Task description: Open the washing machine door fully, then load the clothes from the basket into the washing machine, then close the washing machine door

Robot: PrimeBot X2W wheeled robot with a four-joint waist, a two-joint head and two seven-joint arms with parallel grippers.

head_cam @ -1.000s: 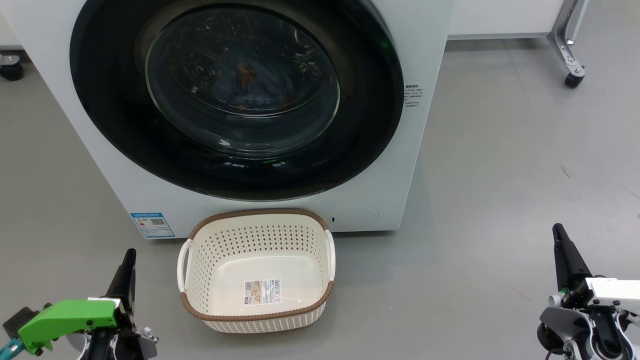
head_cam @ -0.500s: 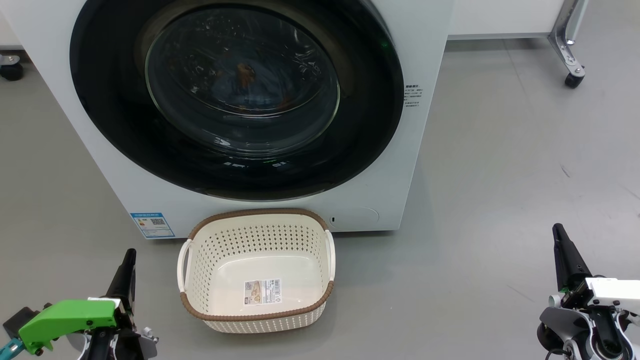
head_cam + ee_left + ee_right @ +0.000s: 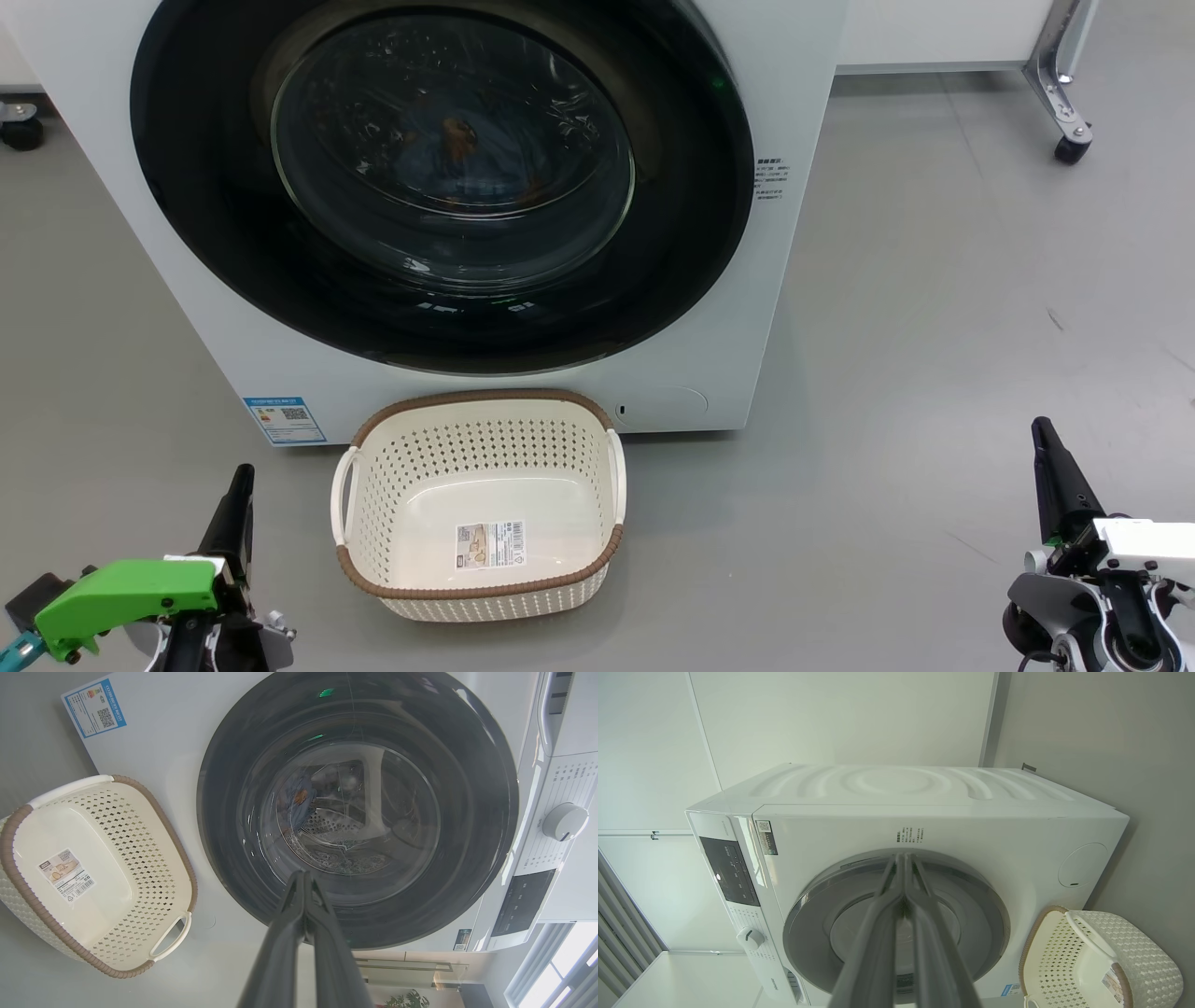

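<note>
The washing machine (image 3: 803, 112) stands ahead with the washing machine door (image 3: 224, 243) closed flat against its front. Through the glass I see the clothes (image 3: 457, 140), blue with orange spots, lying in the drum. The basket (image 3: 476, 398) sits on the floor just below the door, with only a label on its bottom. My left gripper (image 3: 245, 472) is shut, low and left of the basket. My right gripper (image 3: 1041, 429) is shut, far right of it. In the left wrist view the shut left gripper (image 3: 302, 875) points at the door (image 3: 224, 858), with the clothes (image 3: 296, 802) behind the glass and the basket (image 3: 93, 872) at left. The right wrist view shows the shut right gripper (image 3: 903, 857) aimed at the door (image 3: 808, 924).
Grey floor (image 3: 934, 327) stretches to the right of the machine. A metal leg on a castor (image 3: 1064, 112) stands at the far right, and a dark castor wheel (image 3: 21, 131) at the far left. The control panel and knob (image 3: 563, 821) sit above the door.
</note>
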